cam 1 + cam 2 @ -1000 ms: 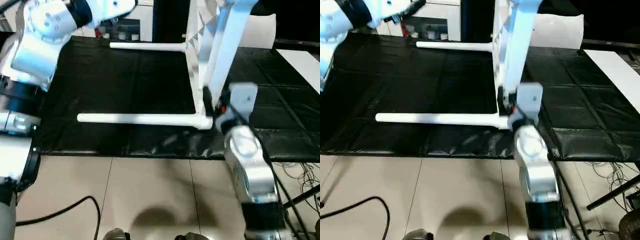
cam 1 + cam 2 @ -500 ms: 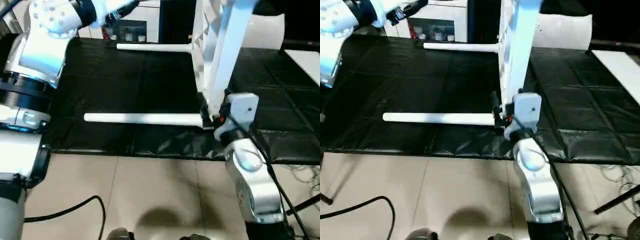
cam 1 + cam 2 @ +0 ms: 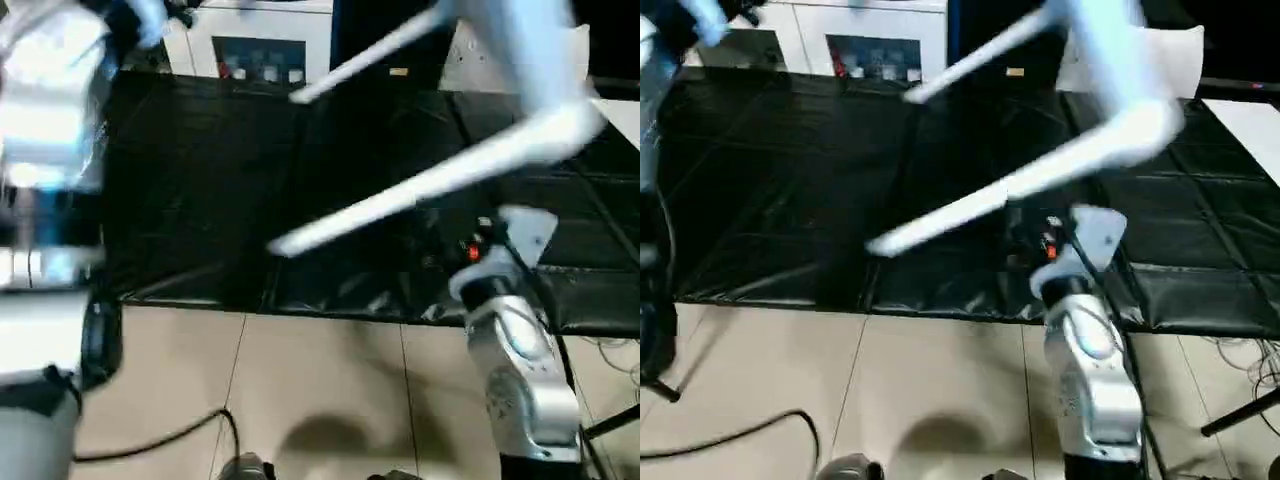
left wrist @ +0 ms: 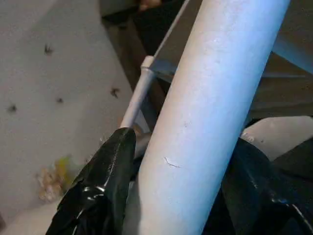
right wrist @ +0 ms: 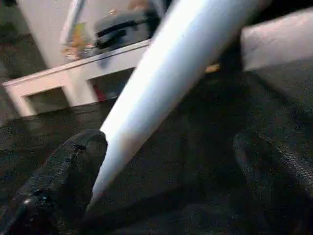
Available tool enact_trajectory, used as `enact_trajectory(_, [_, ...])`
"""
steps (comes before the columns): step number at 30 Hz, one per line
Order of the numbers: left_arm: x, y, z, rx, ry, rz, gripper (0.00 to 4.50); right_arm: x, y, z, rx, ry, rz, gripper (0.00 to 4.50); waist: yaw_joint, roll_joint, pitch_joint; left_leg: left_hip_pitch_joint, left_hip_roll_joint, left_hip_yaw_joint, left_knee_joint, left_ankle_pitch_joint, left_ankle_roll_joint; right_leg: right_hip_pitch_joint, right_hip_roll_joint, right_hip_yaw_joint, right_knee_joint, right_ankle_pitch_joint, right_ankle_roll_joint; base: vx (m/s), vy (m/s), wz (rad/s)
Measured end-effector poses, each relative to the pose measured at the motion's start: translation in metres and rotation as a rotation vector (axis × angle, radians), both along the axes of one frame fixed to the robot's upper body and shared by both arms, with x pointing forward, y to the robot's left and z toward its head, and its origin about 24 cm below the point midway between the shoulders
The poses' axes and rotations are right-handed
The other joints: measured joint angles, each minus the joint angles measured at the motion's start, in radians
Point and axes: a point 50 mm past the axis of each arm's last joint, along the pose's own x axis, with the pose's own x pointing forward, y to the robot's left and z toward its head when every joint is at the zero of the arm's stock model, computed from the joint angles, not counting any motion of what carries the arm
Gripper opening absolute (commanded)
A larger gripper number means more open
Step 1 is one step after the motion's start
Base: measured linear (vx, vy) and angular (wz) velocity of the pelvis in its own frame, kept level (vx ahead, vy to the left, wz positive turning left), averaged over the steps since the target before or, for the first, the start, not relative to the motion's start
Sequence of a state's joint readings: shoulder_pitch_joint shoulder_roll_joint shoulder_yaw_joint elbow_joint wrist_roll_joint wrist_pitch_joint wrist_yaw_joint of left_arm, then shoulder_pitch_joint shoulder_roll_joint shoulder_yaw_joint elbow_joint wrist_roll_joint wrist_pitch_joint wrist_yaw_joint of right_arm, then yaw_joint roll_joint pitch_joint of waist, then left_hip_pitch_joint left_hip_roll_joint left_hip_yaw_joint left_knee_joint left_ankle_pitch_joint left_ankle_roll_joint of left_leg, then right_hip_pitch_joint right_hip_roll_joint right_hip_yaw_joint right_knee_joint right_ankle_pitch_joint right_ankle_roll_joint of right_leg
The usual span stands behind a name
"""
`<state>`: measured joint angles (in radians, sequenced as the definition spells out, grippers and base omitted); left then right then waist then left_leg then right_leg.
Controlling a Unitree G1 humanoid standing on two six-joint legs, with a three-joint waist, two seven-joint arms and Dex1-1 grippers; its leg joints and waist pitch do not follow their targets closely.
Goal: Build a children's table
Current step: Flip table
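Observation:
The white children's table (image 3: 520,50) hangs tilted and blurred above the black mat. Two of its legs slope down to the left: a near leg (image 3: 420,190) and a far leg (image 3: 360,60). In the left wrist view my left gripper (image 4: 183,142) is shut on a thick white leg (image 4: 210,98), with one black finger (image 4: 102,186) on each side. My right gripper (image 5: 168,142) sits just under the near leg, open. The leg's tapered end (image 5: 146,107) passes between its widely spread fingers (image 5: 63,181), close to one of them. Its silver forearm (image 3: 515,360) rises from the bottom right.
The black padded mat (image 3: 200,180) covers the work area, with beige floor tiles (image 3: 300,380) in front. A white cabinet (image 3: 260,50) stands at the back and a white cushion-like bag (image 3: 1175,55) at the back right. A black cable (image 3: 170,440) lies on the floor.
The table has swung, so its two level legs now slope up to the right. My right gripper has come off the table's near corner and opened wider. The camera also shifted.

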<state>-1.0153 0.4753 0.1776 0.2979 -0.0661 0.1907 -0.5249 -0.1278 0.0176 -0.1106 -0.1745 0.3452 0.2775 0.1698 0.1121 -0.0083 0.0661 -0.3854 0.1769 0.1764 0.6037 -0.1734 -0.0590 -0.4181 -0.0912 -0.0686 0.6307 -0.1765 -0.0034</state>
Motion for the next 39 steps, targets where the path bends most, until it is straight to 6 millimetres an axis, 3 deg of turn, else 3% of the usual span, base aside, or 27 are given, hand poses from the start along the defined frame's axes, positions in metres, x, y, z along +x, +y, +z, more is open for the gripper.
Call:
enact_trajectory(7, [-0.007,0.01,-0.008,-0.072,0.019,0.015,2.37,0.022,0.004,0.009,0.029,-0.047,0.138,4.5,-0.004,-0.007,0.003,0.0,0.0,0.0,0.001,0.001,0.001,0.0,0.0,0.0,0.0,0.002,-0.001,0.0,0.0,0.0])
enact_trajectory(12, [-0.013,0.018,-0.024,-0.157,0.038,0.015,2.37,0.053,-0.003,0.027,-0.033,-0.113,0.17,4.5,-0.003,-0.008,0.003,-0.002,0.001,0.0,0.001,0.001,0.001,-0.001,0.0,-0.001,0.0,0.002,-0.001,0.0,0.0,0.0])
enact_trajectory(16, [-0.018,0.025,-0.04,-0.203,0.042,0.016,2.36,0.066,0.0,0.044,-0.051,-0.172,0.224,4.5,0.0,-0.012,0.003,-0.002,0.001,0.0,0.001,0.001,0.001,-0.001,0.001,-0.001,0.0,0.002,-0.001,0.0,0.0,0.0])
enact_trajectory(26, [-0.021,0.039,-0.117,-0.192,0.208,0.124,1.95,0.062,-0.002,0.065,-0.064,-0.265,0.239,4.5,0.009,-0.029,0.003,-0.003,0.001,0.0,0.002,0.002,0.003,0.002,0.0,-0.001,0.0,0.001,0.0,0.0,0.0,0.0])
enact_trajectory(30, [-0.013,0.04,-0.151,-0.203,0.297,0.156,1.75,0.052,-0.001,0.064,-0.065,-0.284,0.237,4.5,0.018,-0.043,0.002,-0.004,0.001,-0.001,0.002,0.003,0.003,0.002,0.001,-0.001,-0.001,0.001,0.001,0.0,0.0,0.0])
enact_trajectory(36, [-0.005,0.042,-0.157,-0.188,0.303,0.192,1.72,0.045,0.003,0.063,-0.071,-0.294,0.224,4.5,0.02,-0.048,0.001,-0.005,0.001,-0.002,0.002,0.002,0.004,0.003,0.001,-0.001,-0.004,0.001,0.001,0.0,0.0,0.0])
enact_trajectory(39, [-0.003,0.043,-0.154,-0.18,0.286,0.221,1.72,0.044,0.005,0.061,-0.106,-0.3,0.22,4.5,0.013,-0.047,0.001,-0.004,0.001,-0.002,0.002,0.002,0.004,0.004,0.001,-0.001,-0.004,0.001,0.001,0.0,0.0,0.0])
